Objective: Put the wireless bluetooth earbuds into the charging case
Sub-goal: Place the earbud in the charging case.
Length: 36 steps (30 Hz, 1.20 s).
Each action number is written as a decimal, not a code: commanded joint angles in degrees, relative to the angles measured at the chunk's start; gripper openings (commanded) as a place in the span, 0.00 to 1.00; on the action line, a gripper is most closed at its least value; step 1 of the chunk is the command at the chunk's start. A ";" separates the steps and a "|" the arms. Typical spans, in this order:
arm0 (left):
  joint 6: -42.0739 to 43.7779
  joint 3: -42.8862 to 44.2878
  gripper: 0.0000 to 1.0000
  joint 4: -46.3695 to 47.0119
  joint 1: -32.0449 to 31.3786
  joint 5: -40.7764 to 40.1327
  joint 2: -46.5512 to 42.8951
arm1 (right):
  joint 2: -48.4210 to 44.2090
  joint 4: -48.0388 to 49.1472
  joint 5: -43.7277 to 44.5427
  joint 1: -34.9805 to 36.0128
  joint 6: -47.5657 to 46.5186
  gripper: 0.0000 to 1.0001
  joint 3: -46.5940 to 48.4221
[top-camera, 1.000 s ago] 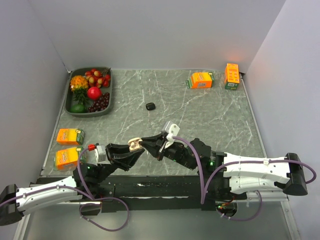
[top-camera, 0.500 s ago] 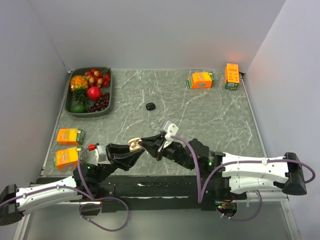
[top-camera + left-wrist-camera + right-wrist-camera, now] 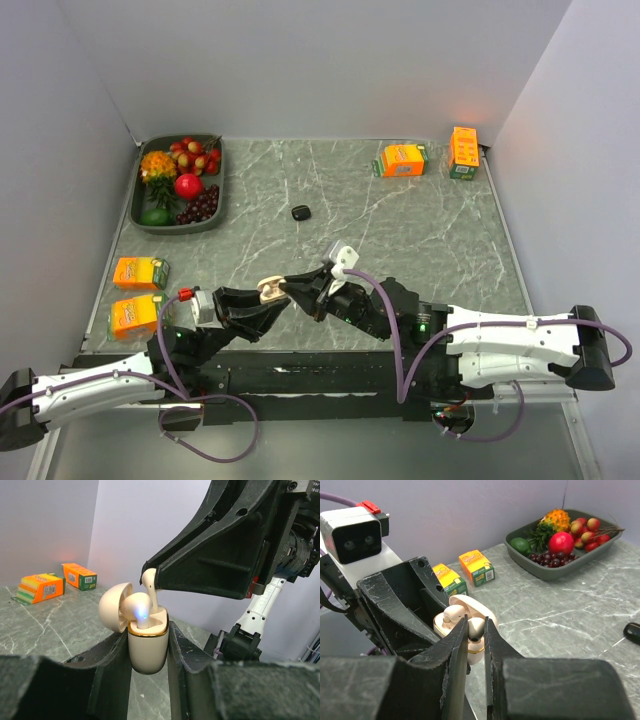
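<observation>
A cream charging case (image 3: 147, 647) with a gold rim and its lid swung open is pinched upright between my left gripper's (image 3: 148, 630) fingers, held above the table. One cream earbud (image 3: 137, 607) sits in the case with a blue light glowing on it. My right gripper (image 3: 475, 622) is shut on a second cream earbud (image 3: 476, 628) and holds it at the case's other slot, stem down. From above, the case (image 3: 270, 289) shows where the left gripper (image 3: 262, 296) and right gripper (image 3: 302, 289) meet near the front edge.
A small black object (image 3: 301, 212) lies mid-table. A grey tray of fruit (image 3: 146, 215) stands at the back left. Two orange cartons (image 3: 139, 272) (image 3: 137, 315) lie at the left edge, and two more (image 3: 402, 160) (image 3: 463, 152) at the back right.
</observation>
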 commanded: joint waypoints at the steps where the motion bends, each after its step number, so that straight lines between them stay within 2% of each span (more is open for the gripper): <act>1: -0.48 1.85 0.01 4.68 -0.30 -1.40 -0.44 | -2.34 -0.59 2.56 0.49 0.33 0.18 -0.15; 6: -0.48 2.11 0.01 5.21 -0.30 -1.31 0.08 | -2.34 -0.77 2.74 0.40 0.69 0.24 -0.15; 36: -0.83 2.90 0.01 7.06 -0.22 0.18 2.19 | -0.05 2.22 1.50 0.40 0.95 0.21 -0.41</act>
